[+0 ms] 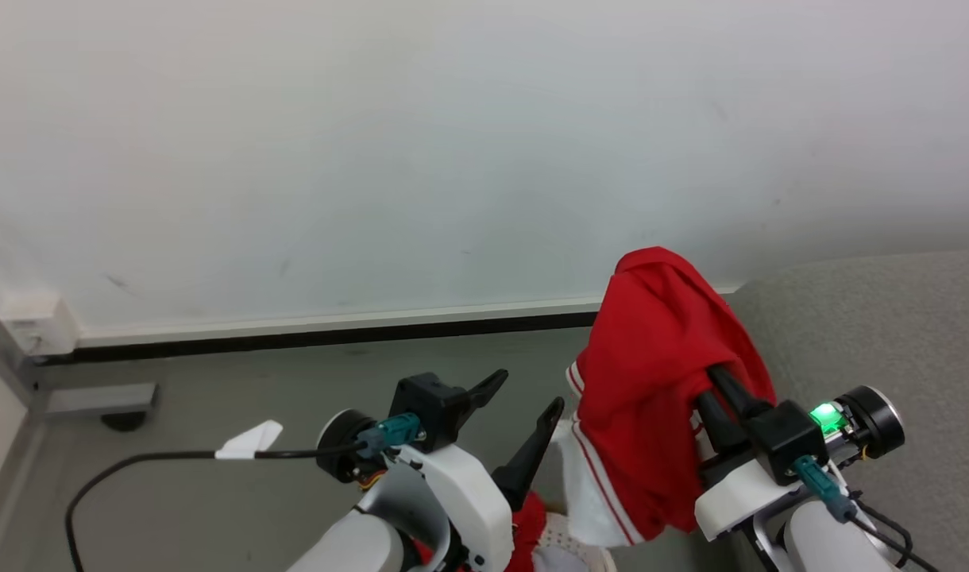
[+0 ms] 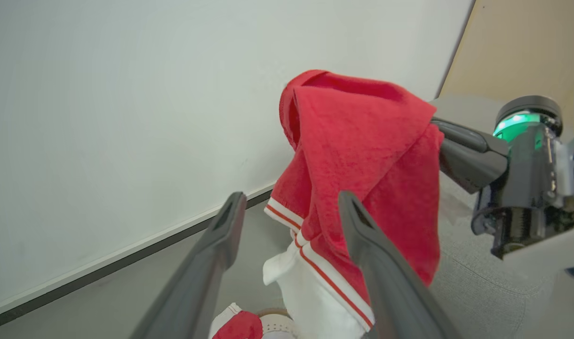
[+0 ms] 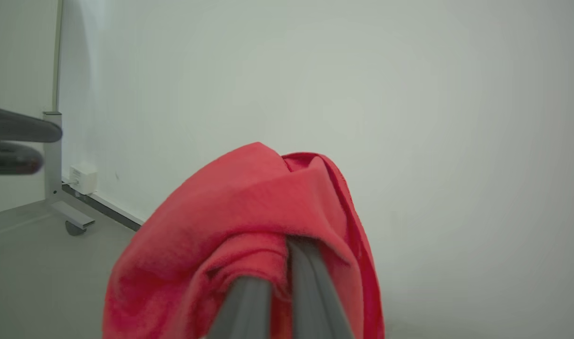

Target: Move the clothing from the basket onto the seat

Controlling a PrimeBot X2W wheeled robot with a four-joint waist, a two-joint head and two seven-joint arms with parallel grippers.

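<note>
The right tool (image 1: 715,397) points up toward the far wall (image 1: 373,159), its fingers clamped together on a red garment (image 1: 659,357) with white trim, which drapes over them just left of the grey seat (image 1: 874,334). The left tool (image 1: 530,391) slants up and to the right above the basket (image 2: 275,324), fingers apart and empty.

The grey floor (image 1: 238,373) runs to a white wall (image 1: 453,159). A wheeled frame foot (image 1: 99,400) stands on it at the left. A black cable (image 1: 135,459) from the left arm loops in front of it. The basket (image 1: 564,534) sits at the near edge and the grey seat (image 1: 889,334) at the right.
</note>
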